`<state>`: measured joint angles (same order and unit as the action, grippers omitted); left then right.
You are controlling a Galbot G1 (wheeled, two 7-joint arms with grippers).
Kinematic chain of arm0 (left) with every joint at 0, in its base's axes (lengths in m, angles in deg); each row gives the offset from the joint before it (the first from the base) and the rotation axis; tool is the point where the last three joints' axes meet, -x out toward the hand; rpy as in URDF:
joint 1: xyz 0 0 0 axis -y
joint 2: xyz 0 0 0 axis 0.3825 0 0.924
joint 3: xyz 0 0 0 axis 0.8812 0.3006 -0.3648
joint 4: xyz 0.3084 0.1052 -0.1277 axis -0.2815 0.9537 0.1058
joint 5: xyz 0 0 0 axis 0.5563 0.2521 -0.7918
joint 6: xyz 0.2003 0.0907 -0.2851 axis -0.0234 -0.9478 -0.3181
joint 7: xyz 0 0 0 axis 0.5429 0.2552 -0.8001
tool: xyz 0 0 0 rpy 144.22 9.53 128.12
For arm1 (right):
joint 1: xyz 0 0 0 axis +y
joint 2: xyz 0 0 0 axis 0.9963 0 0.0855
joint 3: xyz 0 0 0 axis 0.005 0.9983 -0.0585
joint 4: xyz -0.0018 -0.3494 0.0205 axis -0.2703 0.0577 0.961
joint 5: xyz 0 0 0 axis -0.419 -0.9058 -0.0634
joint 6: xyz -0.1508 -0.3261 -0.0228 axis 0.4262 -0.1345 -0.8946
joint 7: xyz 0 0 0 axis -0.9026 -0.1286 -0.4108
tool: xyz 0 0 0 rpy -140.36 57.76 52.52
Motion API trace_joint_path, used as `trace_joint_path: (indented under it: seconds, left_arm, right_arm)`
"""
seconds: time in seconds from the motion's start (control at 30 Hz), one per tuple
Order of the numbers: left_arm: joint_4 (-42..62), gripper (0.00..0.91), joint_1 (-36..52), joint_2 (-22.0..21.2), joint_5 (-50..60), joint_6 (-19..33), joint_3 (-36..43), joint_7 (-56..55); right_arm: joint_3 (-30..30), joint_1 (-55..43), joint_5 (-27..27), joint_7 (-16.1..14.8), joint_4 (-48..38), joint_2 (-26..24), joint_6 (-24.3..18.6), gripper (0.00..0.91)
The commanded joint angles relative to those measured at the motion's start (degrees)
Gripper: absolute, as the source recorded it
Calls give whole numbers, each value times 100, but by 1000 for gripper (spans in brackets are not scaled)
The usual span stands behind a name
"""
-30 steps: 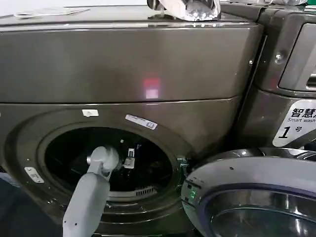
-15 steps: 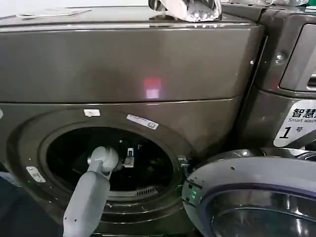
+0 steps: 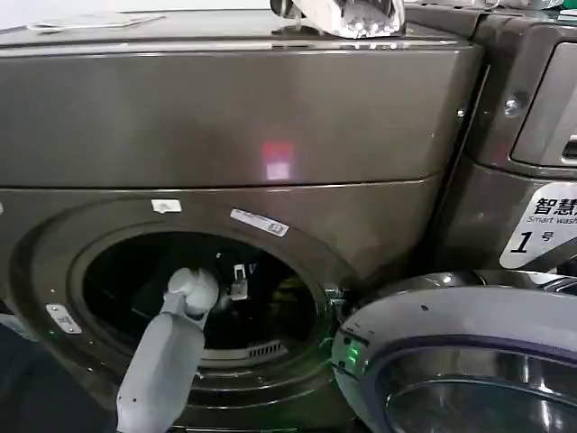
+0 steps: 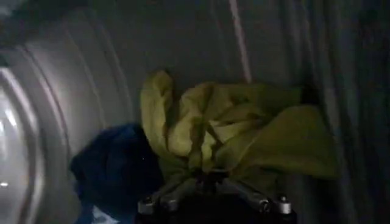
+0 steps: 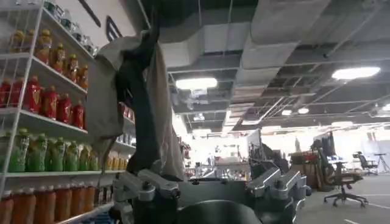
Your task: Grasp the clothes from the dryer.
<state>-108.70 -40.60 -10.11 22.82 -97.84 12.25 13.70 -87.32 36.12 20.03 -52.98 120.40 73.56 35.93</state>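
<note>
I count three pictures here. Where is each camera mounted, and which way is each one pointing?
Head view: on the robot's head, looking down at the dryer; the left arm reaches into its porthole.
Left wrist view: on the left arm, inside the drum, facing the clothes; the left gripper closes on them.
Right wrist view: on the right arm, facing shelves of bottles; the right gripper is open.
Shared: head and left wrist views show the drum.

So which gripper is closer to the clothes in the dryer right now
Left. The left gripper is inside the dryer drum, right up against the clothes. The right gripper is out in the room, facing shelves of bottles and the ceiling.
</note>
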Motion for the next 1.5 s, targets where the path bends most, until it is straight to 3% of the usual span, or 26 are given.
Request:
trace_joint_path:
  seconds: [0.03, 0.27, 0.37, 0.53, 0.63, 1.17, 1.5]
  left_arm:
    - [-722, 0, -418, -275, -1971, -982, -204, -4251]
    - [-979, 0, -794, -650, -3188, -1144, -279, -6547]
    - [-910, 0, -862, -761, -3397, -1102, -335, -6846]
    - [-971, 0, -910, -782, -3729, -1099, -303, -6997]
    - [-1017, 0, -890, -751, -3786, -1086, -294, -7041]
    - [-1071, 0, -822, -680, -3947, -1150, -314, -7013]
    - [-1232, 0, -887, -471, -3957, -1248, -376, -6365]
  right_arm:
    - [45, -17, -82, -1, 33, 11, -34, 907]
    - [150, -30, -107, -146, 49, 25, -201, 907]
    - [132, 10, -98, -176, 19, -12, -253, 907]
    - [118, 14, -133, -204, 62, -2, -213, 907]
    - [196, 33, -248, -200, -41, -12, -621, 907]
    - [197, 29, -306, -137, 58, -26, -457, 907]
    - [107, -43, 104, -145, 372, -47, -83, 907]
